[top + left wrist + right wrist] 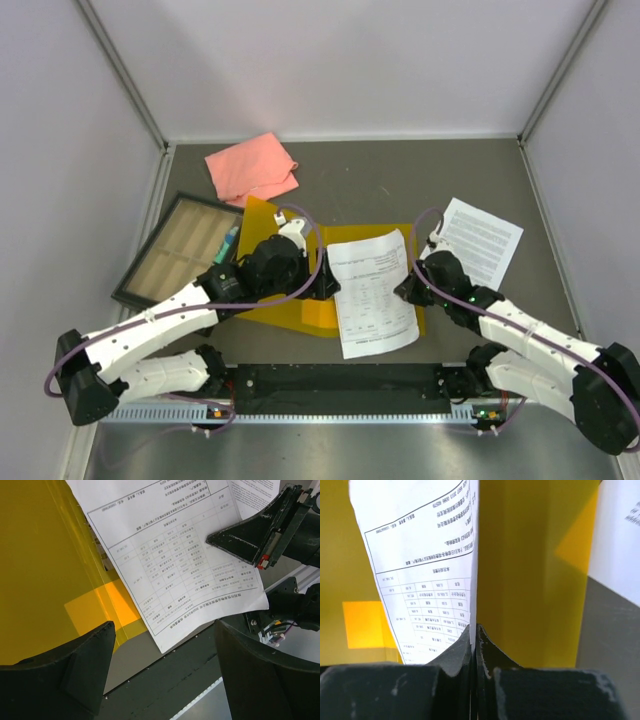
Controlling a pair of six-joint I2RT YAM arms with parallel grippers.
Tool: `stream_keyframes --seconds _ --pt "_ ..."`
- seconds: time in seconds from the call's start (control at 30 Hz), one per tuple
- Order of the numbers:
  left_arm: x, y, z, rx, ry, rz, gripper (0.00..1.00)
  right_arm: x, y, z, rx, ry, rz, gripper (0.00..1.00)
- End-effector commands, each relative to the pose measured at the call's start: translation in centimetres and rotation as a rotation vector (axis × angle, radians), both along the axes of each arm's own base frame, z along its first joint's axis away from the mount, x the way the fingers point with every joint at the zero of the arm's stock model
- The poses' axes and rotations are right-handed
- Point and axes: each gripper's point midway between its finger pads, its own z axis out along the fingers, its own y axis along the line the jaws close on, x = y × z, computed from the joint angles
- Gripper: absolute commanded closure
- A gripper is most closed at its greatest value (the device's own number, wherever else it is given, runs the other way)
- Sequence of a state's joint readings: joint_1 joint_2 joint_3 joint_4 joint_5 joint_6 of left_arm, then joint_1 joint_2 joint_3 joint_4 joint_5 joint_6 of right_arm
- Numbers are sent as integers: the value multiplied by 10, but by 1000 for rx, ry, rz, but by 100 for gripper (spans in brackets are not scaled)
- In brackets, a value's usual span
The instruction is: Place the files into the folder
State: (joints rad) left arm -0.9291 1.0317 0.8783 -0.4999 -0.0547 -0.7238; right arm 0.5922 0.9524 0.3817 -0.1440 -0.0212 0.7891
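Note:
The yellow-orange folder (pixel 285 305) lies open in the middle of the table. One of the files, a white sheet with tables (pixel 372 290), lies over the folder's right half, its near end past the folder's edge. My right gripper (pixel 406 290) is shut on this sheet's right edge; the right wrist view shows the sheet (pixel 420 555) pinched between the fingertips (pixel 465 645), with the folder (pixel 530 570) beneath. My left gripper (pixel 326 284) is open and empty above the sheet's left edge; in its wrist view the sheet (pixel 175 555) and folder (pixel 40 570) lie below it. A second sheet (pixel 482 240) lies to the right, off the folder.
A pink cloth (pixel 252 166) lies at the back left. A black-framed tray (pixel 180 250) sits left of the folder. A black strip and a white slotted rail (pixel 340 410) run along the near edge. Grey walls enclose the table on three sides.

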Motion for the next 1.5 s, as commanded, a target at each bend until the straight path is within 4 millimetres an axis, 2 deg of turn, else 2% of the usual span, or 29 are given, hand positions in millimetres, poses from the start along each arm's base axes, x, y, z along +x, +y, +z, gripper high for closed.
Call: stream_keyframes --seconds 0.0,0.23,0.63,0.67,0.87,1.17,1.47 --pt "4 -12 6 -77 -14 0 16 26 -17 16 -50 -125 -97 100" --pt "6 -20 3 -98 -7 -4 16 38 -16 20 -41 -144 -142 100" --pt "16 -35 8 -104 -25 -29 16 44 -11 6 -70 -118 -123 100" --pt "16 -35 7 -103 -24 -29 16 49 -6 12 -48 -144 -121 100" --pt "13 -38 4 -100 -10 -52 16 54 1 10 -33 -137 -109 100" --pt "12 -44 -1 -107 7 -70 16 61 1 15 -61 -151 -114 100" --pt "11 -46 3 -119 1 -79 16 66 6 16 -68 -153 -88 100"
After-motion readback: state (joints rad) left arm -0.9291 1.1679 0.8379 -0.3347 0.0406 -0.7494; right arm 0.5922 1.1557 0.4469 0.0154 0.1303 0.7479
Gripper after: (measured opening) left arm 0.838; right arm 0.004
